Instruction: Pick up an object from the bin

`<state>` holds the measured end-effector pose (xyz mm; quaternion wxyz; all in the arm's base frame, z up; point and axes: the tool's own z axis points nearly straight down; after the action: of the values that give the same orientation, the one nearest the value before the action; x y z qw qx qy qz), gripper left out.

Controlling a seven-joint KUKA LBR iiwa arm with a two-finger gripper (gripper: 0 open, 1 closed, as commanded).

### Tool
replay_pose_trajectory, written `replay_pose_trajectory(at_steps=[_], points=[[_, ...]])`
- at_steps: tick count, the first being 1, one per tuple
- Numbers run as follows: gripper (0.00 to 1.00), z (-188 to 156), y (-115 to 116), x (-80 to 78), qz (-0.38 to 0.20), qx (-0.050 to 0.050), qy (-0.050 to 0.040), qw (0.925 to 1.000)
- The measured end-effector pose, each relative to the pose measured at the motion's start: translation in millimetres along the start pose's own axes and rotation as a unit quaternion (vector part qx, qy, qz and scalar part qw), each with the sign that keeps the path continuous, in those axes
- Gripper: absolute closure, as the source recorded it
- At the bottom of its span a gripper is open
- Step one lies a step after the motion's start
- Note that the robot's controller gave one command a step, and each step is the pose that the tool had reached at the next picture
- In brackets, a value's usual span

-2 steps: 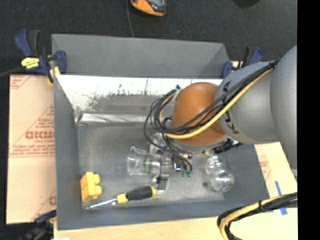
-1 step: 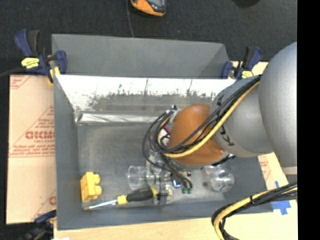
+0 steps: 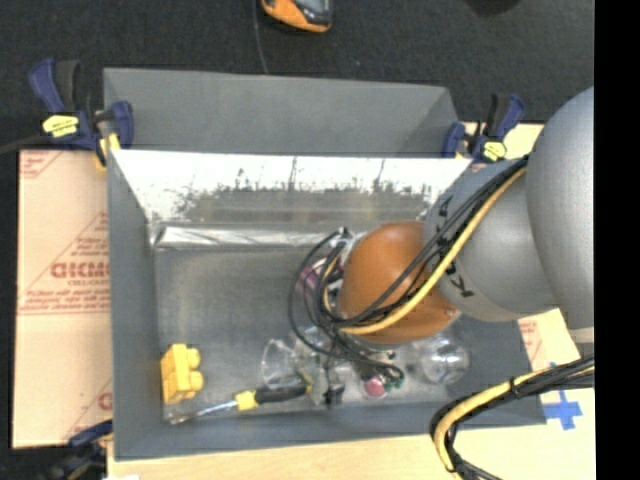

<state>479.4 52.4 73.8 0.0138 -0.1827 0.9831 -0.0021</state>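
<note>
Cables (image 3: pixel 310 288) loop round the arm's orange cover (image 3: pixel 385 278), which hangs low over the near middle of the grey bin (image 3: pixel 210 298). Beneath it the pincer (image 3: pixel 322 363) sits down among a small heap of clear plastic pieces (image 3: pixel 285 358) close to the near wall. Whether it is open or closed cannot be told from this angle. Just right of it lie a small pink thing (image 3: pixel 375 386), perhaps a cap, and a clear round piece (image 3: pixel 440 360). Left of it lies a slim tool (image 3: pixel 255 399) with a yellow-and-black handle, and close by its tip, a yellow block toy (image 3: pixel 180 373).
</note>
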Motion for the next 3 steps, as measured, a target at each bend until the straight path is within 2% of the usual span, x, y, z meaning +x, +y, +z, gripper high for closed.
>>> replay_pose_trajectory(at_steps=[1,2,3], points=[[1.0,0,0,0.0,0.0,0.0,0.0,1.0],[1.0,-24,1,3.8,-0.001,-0.002,0.0077,1.0],[1.0,-69,1,2.0,0.0,-0.002,0.0069,1.0]])
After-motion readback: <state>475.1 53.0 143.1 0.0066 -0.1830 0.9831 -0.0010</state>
